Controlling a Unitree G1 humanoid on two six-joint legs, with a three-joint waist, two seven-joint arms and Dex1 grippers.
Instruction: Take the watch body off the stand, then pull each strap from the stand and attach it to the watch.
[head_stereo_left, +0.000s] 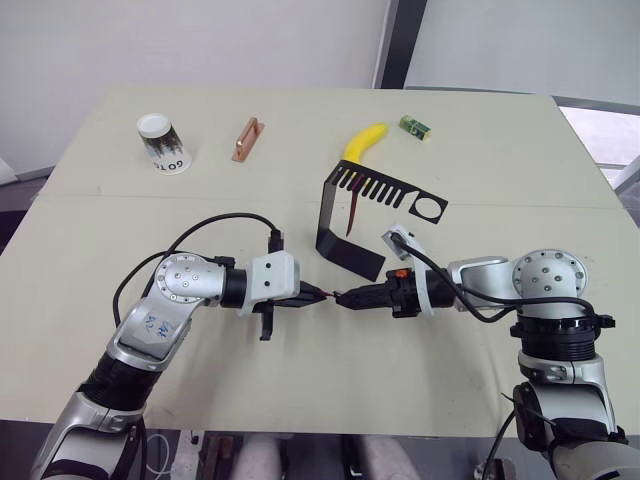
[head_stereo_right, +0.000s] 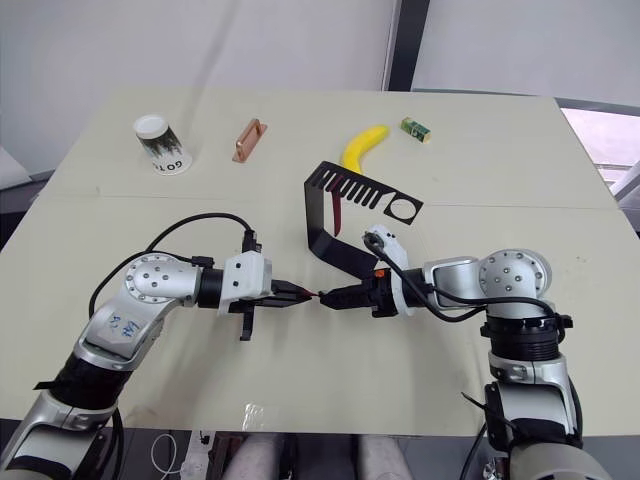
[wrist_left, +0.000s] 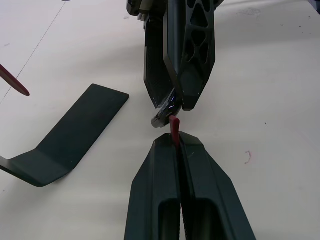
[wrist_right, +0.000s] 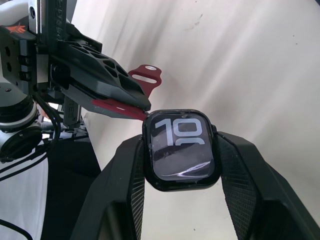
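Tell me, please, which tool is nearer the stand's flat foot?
Right. The right tool sits just below the stand's foot; the left tool meets it from farther left.

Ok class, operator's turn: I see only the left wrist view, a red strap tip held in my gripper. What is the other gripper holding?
Observer: The right gripper is shut on the watch, its screen reading 10.
Operator: Is the stand empty?
Observer: No, a second strap hangs from the stand's slotted arm.
Operator: Anything beyond the stand?
Observer: A banana lies just behind it.
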